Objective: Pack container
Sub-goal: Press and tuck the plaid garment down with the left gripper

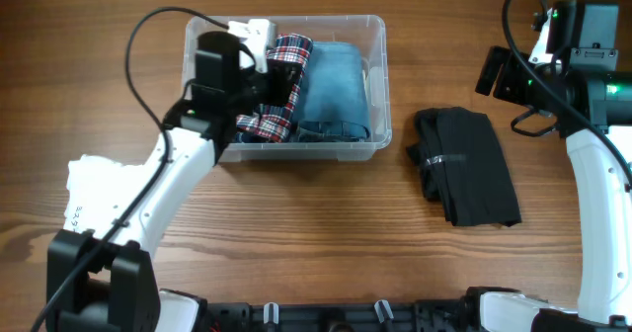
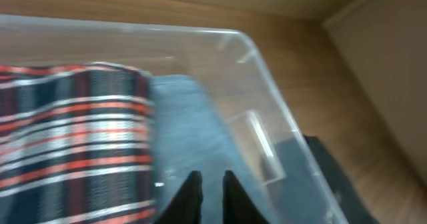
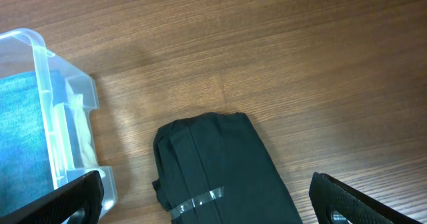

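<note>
The clear plastic container (image 1: 377, 38) stands on the table left of centre. A red, white and dark plaid garment (image 1: 288, 53) and a folded blue denim garment (image 1: 336, 85) lie inside it. My left gripper (image 1: 279, 72) reaches into the container over the plaid garment. In the left wrist view it (image 2: 211, 179) is shut with nothing between its fingers, above the denim (image 2: 190, 117) and beside the plaid (image 2: 73, 131). My right gripper (image 3: 213, 211) is open, hanging above a folded black garment (image 3: 220, 164) bound with clear tape, to the right of the container (image 3: 41, 57).
The black garment (image 1: 469, 164) lies on the wooden table between the container and the right arm (image 1: 553, 65). A white cloth (image 1: 99, 179) sits at the left beside the left arm. A pale item (image 3: 83, 127) rests against the container's right wall.
</note>
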